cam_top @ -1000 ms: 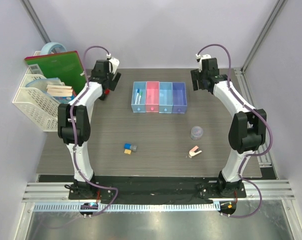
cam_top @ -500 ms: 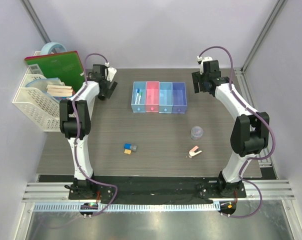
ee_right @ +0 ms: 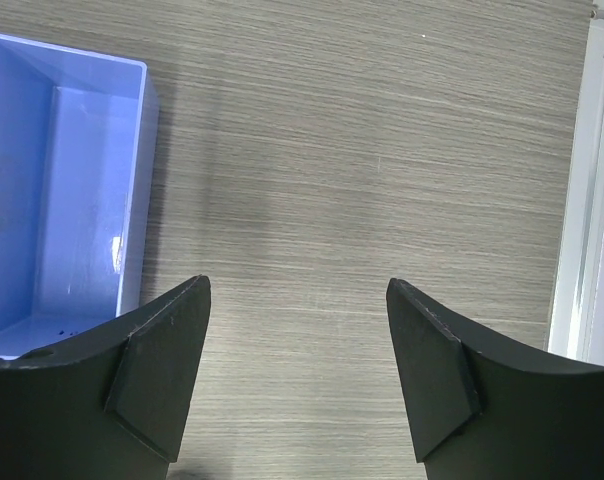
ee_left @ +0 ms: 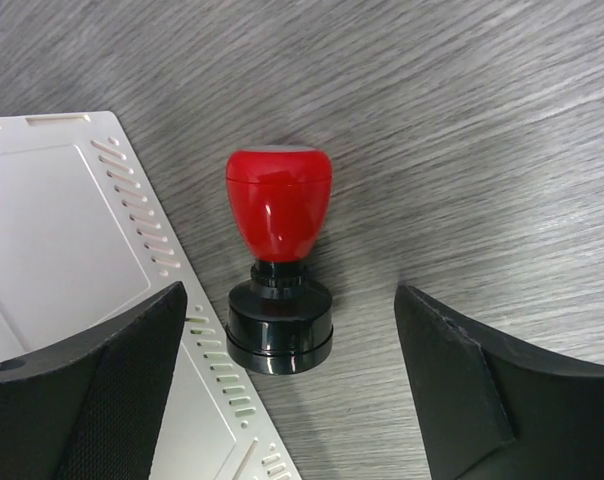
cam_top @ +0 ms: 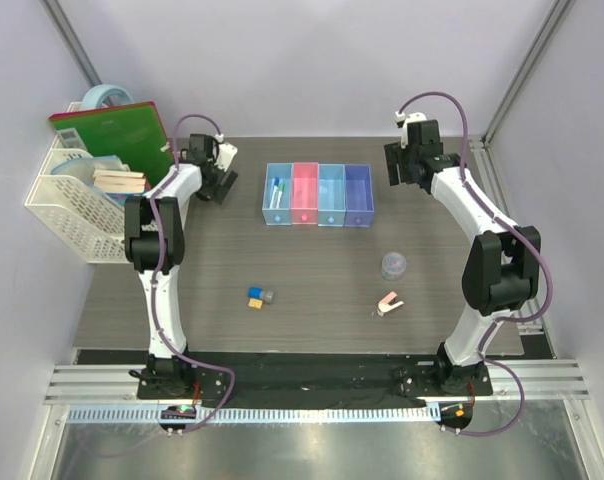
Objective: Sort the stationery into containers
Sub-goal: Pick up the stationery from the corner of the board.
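At the far-left corner the left gripper (ee_left: pixel 290 296) gapes around the seemingly upright red-and-black knob (ee_left: pixel 279 215). The right gripper (ee_right: pixel 297 287), far-right, gapes too.

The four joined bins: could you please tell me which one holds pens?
The light blue bin at the row's left end: pens lie in it, none in the other three.

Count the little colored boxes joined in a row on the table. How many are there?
4, side by side, left to right: first light blue bin, pink bin, second light blue bin, purple-blue bin. None looks hidden.
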You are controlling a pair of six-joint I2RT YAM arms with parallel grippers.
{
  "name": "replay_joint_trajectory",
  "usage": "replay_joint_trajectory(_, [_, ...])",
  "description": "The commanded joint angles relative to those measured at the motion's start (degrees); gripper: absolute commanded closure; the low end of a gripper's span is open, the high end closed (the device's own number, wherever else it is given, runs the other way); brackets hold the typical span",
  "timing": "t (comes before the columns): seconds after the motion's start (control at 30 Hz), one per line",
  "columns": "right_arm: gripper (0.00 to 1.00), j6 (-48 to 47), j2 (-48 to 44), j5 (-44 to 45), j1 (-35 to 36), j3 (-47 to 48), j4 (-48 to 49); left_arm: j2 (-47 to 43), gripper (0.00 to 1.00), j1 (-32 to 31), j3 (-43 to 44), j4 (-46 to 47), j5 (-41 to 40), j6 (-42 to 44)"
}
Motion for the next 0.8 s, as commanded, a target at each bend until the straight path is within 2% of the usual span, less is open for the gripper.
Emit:
replay_joint_trajectory(0.0, [0.24, 0.99, -3.45, -0.24, 0.13, 0.73, 1.59, 0.91, 0.18, 0.96, 1.69, -0.94, -0.30, 0.70])
replay_joint_trajectory(0.5, [0.24, 0.81, -4.50, 0.11, 0.22, 0.29, 1.59, 3.46, 0.32, 1.31, 1.69, -1.29, -1.09, 0.79])
replay_joint_trajectory(0.77, [0.24, 0.72, -4.86, 0.20, 0.22, 0.29, 1.50, 2.05, 0.35, 1.31, 0.20, -2.44, -1.62, 0.96])
